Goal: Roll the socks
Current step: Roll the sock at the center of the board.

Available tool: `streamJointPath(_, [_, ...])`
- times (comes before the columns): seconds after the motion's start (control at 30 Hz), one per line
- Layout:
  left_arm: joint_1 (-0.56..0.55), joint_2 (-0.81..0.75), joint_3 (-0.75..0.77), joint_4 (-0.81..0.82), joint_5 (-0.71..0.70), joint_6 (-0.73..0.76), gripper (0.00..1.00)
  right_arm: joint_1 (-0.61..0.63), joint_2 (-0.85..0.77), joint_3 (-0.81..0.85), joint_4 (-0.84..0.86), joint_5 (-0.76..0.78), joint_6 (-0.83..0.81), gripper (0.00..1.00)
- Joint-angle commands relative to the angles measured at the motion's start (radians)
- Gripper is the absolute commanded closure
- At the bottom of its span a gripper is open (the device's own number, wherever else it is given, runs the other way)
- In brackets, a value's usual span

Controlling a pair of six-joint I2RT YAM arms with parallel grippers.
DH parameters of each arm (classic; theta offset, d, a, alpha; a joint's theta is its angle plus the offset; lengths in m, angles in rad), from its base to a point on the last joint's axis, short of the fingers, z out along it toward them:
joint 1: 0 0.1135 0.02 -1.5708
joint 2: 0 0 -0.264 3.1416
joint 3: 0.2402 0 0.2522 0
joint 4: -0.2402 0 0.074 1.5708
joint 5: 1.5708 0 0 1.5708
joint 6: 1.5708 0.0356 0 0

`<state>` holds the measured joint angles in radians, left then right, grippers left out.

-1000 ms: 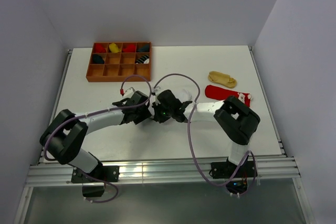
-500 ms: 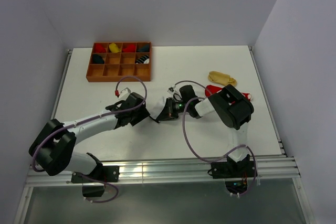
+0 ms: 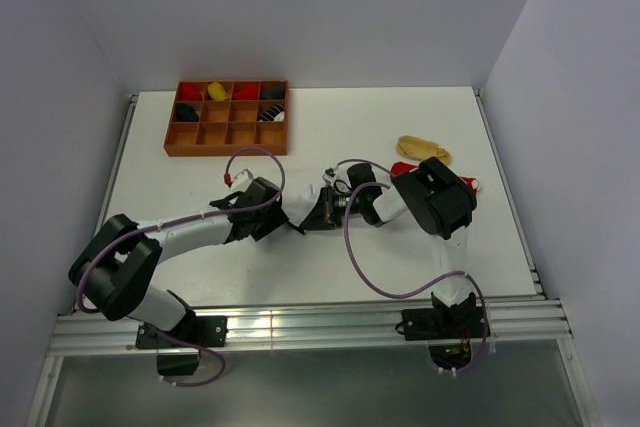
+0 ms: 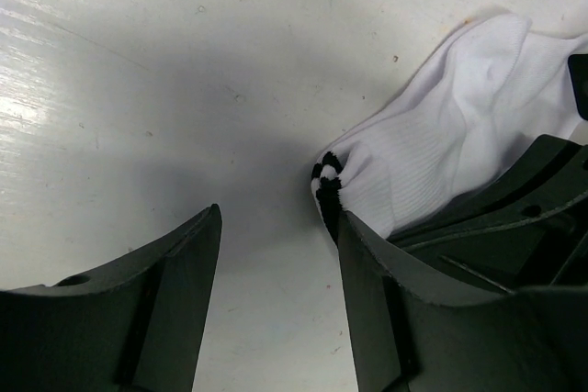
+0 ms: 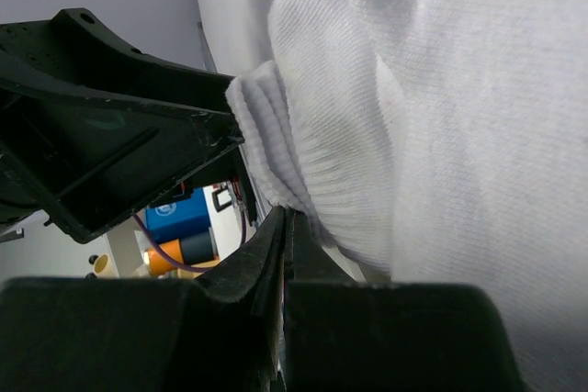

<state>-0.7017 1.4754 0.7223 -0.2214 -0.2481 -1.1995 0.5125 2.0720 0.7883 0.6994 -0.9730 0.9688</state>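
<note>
Top: left fingers [image 3: 289, 224] and right fingers [image 3: 318, 216] tip to tip, middle of table [image 3: 400, 247].
Left wrist: fingers spread; white sock [image 4: 450, 144] on table, striped cuff at one fingertip, rest outside gap.
Right wrist: fingers pressed together, tips against sock fold.

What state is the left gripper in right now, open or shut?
Open. On the left gripper the fingers stand apart with bare table between them; the white sock lies beside one finger, not clamped.
</note>
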Motion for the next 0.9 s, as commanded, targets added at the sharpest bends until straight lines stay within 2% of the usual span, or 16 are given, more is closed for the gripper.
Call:
streamJointPath(0.0, [-0.005, 0.019, 0.031, 0.051, 0.003, -0.017, 0.41, -0.003, 0.03, 0.011, -0.086, 0.026, -0.045, 1.0])
streamJointPath(0.57, [-0.005, 0.008, 0.008, 0.125, 0.012, -0.032, 0.41, -0.002, 0.028, 0.02, -0.133, 0.049, -0.09, 1.0])
streamJointPath(0.67, [-0.005, 0.049, 0.022, 0.103, 0.023, -0.035, 0.42, -0.002, 0.027, 0.019, -0.135, 0.053, -0.09, 1.0])
streamJointPath(0.87, [-0.005, 0.115, 0.054, 0.045, 0.041, -0.025, 0.52, -0.002, 0.008, 0.019, -0.155, 0.065, -0.105, 1.0])
